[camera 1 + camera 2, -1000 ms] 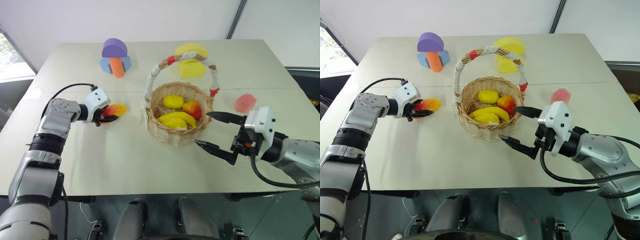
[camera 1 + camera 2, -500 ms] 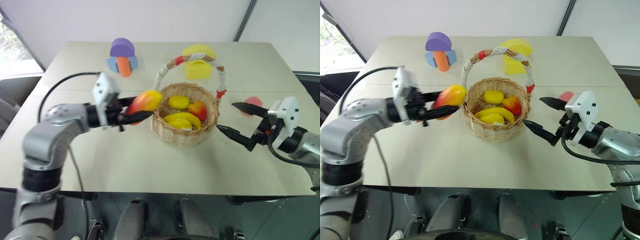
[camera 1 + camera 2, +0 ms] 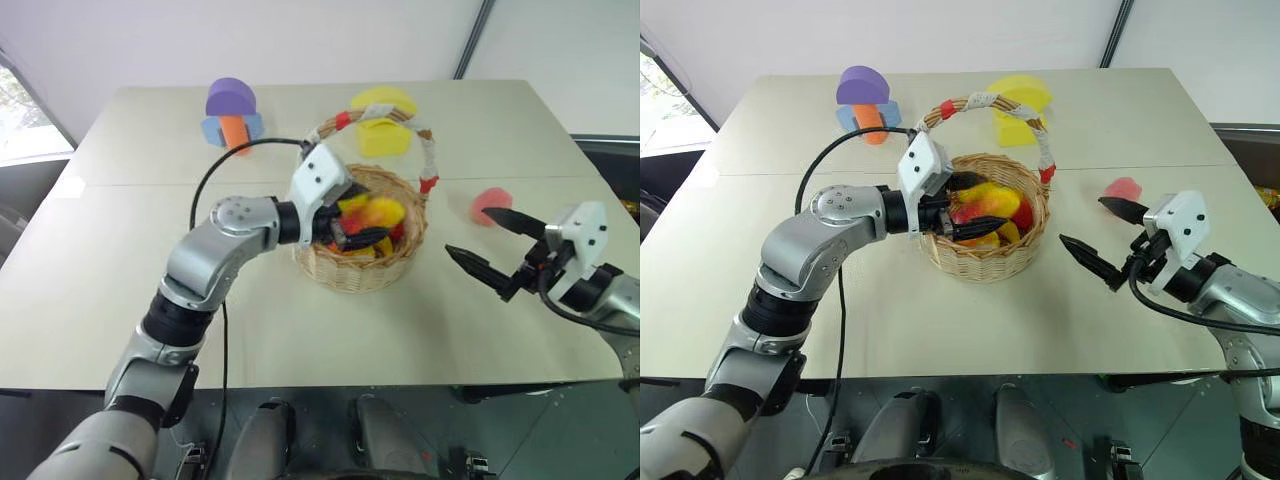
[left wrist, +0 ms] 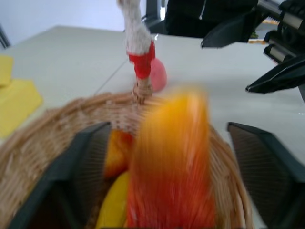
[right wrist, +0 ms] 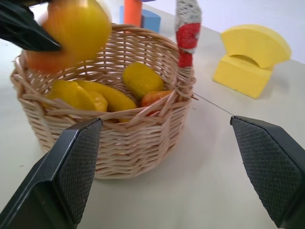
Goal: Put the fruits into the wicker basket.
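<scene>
Your left gripper (image 4: 167, 157) sits over the wicker basket (image 3: 360, 272) with its fingers spread, the blurred mango-like fruit (image 4: 174, 162) between them, apparently released above the fruit already inside. Your right gripper (image 3: 482, 246) hangs released beside the basket, near the pink peach-like fruit (image 3: 489, 205) on the table (image 3: 300, 330). I read no writing or labels anywhere.

Round tan woven wicker basket (image 3: 985, 262) with a tall arched handle wrapped in white with red bands: upright on the table (image 3: 940, 330), already holding yellow and red toy fruits. Elongated red-orange-yellow mango-like toy fruit (image 3: 983, 201): blurred, over the basket's opening, between the spread fingers of the left pincer (image 3: 962, 206). Rounded pink peach-like toy fruit (image 3: 1124, 188): on the table, well to the right of the basket, untouched.
</scene>
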Robot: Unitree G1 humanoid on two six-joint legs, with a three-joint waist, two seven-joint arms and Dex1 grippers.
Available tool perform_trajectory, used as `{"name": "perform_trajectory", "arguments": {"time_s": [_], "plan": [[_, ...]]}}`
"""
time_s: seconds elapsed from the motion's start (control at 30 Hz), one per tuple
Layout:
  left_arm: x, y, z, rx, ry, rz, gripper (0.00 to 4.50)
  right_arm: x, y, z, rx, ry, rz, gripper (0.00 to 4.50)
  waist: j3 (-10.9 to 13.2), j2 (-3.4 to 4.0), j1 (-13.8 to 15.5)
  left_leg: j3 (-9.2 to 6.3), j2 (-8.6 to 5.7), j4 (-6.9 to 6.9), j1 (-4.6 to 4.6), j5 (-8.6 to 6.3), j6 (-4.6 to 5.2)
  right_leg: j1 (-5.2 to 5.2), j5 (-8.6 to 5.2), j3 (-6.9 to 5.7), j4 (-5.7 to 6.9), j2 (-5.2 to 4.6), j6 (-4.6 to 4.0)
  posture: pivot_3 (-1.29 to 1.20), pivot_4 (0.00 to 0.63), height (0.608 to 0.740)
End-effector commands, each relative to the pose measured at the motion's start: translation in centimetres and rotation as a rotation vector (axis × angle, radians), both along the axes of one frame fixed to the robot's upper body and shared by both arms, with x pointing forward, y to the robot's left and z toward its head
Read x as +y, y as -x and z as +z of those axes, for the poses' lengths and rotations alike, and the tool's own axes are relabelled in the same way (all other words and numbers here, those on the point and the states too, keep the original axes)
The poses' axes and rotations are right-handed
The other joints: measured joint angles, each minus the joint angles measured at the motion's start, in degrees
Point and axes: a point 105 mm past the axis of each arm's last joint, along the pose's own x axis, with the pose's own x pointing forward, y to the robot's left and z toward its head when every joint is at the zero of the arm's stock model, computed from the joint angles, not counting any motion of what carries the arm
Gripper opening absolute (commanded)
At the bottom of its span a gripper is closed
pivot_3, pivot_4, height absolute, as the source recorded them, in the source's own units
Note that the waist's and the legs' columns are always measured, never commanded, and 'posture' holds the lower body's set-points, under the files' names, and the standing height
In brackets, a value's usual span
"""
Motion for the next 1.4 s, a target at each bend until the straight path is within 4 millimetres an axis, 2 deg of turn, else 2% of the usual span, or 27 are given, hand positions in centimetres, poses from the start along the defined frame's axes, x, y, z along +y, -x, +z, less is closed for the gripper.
{"name": "perform_trajectory", "arguments": {"time_s": [0.03,0.17,0.3,0.4,0.6,0.8,0.87,0.93,0.97,1.03,1.13,1.2,1.27,1.33,1.4], "plan": [[0.9,0.1,2.2,-0.022,0.11,0.012,4.45,-1.7,-2.7,-0.1,-0.043,-0.037,-0.191,4.5,0.0,0.0,-0.21,0.0,0.0,0.0,0.02,0.01,-0.01,-0.01,0.0,0.01,0.02,0.0,0.0,0.0,0.15,0.74],[2.1,1.8,2.3,-0.053,0.155,-0.046,4.45,-5.0,-6.5,-1.9,-0.046,-0.024,-0.463,4.5,-0.01,0.03,-0.18,0.0,-0.03,-0.02,0.05,0.06,-0.1,-0.02,0.0,0.02,0.08,-0.03,-0.01,0.0,0.15,0.74],[3.5,2.9,0.5,-0.011,0.14,-0.063,4.45,-7.2,-9.2,-2.3,-0.051,-0.053,-0.606,4.5,-0.01,0.09,-0.26,0.07,-0.04,-0.02,-0.05,0.17,-0.3,-0.17,-0.01,0.07,0.13,-0.02,-0.02,0.0,0.15,0.74],[3.9,3.6,0.2,0.014,0.157,-0.072,4.45,-8.4,-10.6,-2.8,-0.022,-0.077,-0.655,4.5,0.01,0.08,-0.11,0.26,-0.07,-0.04,-0.02,0.15,-0.25,-0.21,-0.01,0.16,0.15,-0.05,-0.02,0.0,0.15,0.74],[4.0,3.9,-0.5,0.018,0.131,-0.043,4.45,-9.0,-12.5,-4.7,0.091,-0.152,-0.655,4.5,0.0,0.09,-0.09,0.26,-0.08,-0.03,-0.02,0.04,-0.07,-0.18,0.0,0.15,0.14,-0.02,-0.01,0.0,0.15,0.74],[3.9,4.0,-0.7,0.019,0.12,-0.032,4.45,-9.1,-13.2,-5.9,0.135,-0.17,-0.646,4.5,0.0,0.09,-0.33,0.27,-0.04,-0.03,-0.01,0.04,-0.06,-0.18,0.0,0.15,0.16,0.02,-0.01,0.0,0.15,0.74],[3.9,3.9,-0.8,0.018,0.118,-0.03,4.5,-9.1,-13.3,-5.8,0.131,-0.185,-0.641,3.96,0.0,0.09,-0.3,0.27,-0.04,-0.03,-0.01,0.04,-0.05,-0.18,0.0,0.15,0.15,0.02,-0.01,0.0,0.15,0.74],[3.9,3.8,-0.8,0.018,0.116,-0.027,4.5,-9.1,-13.3,-5.4,0.111,-0.194,-0.631,3.18,0.0,0.09,-0.3,0.27,-0.04,-0.03,-0.01,0.04,-0.05,-0.18,0.0,0.15,0.16,0.02,-0.01,0.0,0.15,0.74],[3.9,3.8,-0.9,0.018,0.115,-0.025,4.5,-9.1,-13.3,-5.1,0.099,-0.203,-0.629,2.7,0.0,0.09,-0.3,0.27,-0.04,-0.03,-0.01,0.04,-0.05,-0.18,0.0,0.15,0.16,0.02,-0.01,0.0,0.15,0.74],[4.0,3.7,-0.9,0.014,0.117,-0.023,4.5,-9.1,-13.0,-4.4,0.069,-0.191,-0.616,2.23,0.0,0.09,-0.3,0.27,-0.04,-0.03,-0.01,0.04,-0.05,-0.18,0.0,0.15,0.16,0.02,-0.01,0.0,0.15,0.74],[4.4,3.4,-0.9,0.006,0.119,-0.007,4.5,-8.9,-11.8,-3.0,0.007,-0.11,-0.578,2.23,0.0,0.1,-0.22,0.26,-0.04,-0.03,-0.01,0.04,-0.05,-0.19,0.0,0.16,0.16,0.02,-0.01,0.0,0.15,0.74],[5.0,3.1,-1.2,0.006,0.118,0.016,4.5,-7.9,-10.3,-1.9,-0.041,-0.019,-0.496,2.23,-0.01,0.11,-0.05,0.25,-0.04,-0.03,-0.01,0.04,-0.05,-0.19,0.0,0.15,0.16,0.0,-0.01,0.0,0.15,0.74],[5.9,2.8,-1.5,0.003,0.117,0.041,4.5,-6.0,-7.9,-0.7,-0.086,0.064,-0.352,2.23,-0.01,0.12,0.22,0.23,-0.06,-0.04,-0.03,0.01,-0.01,-0.19,-0.01,0.15,0.15,-0.01,-0.01,0.0,0.15,0.74],[7.4,2.4,-1.8,0.024,0.132,0.077,4.5,-3.0,-4.3,0.4,-0.087,0.105,-0.135,2.23,-0.01,0.12,0.1,0.22,-0.06,-0.04,-0.05,-0.01,0.03,-0.19,-0.01,0.15,0.12,-0.05,-0.01,0.0,0.15,0.74],[8.6,2.2,-2.0,0.038,0.144,0.096,4.5,-0.2,-1.7,1.1,-0.062,0.105,0.029,2.23,0.0,0.13,-0.24,0.2,-0.03,-0.04,-0.03,-0.01,0.03,-0.16,-0.01,0.15,0.1,-0.05,-0.01,0.0,0.15,0.74]]}}
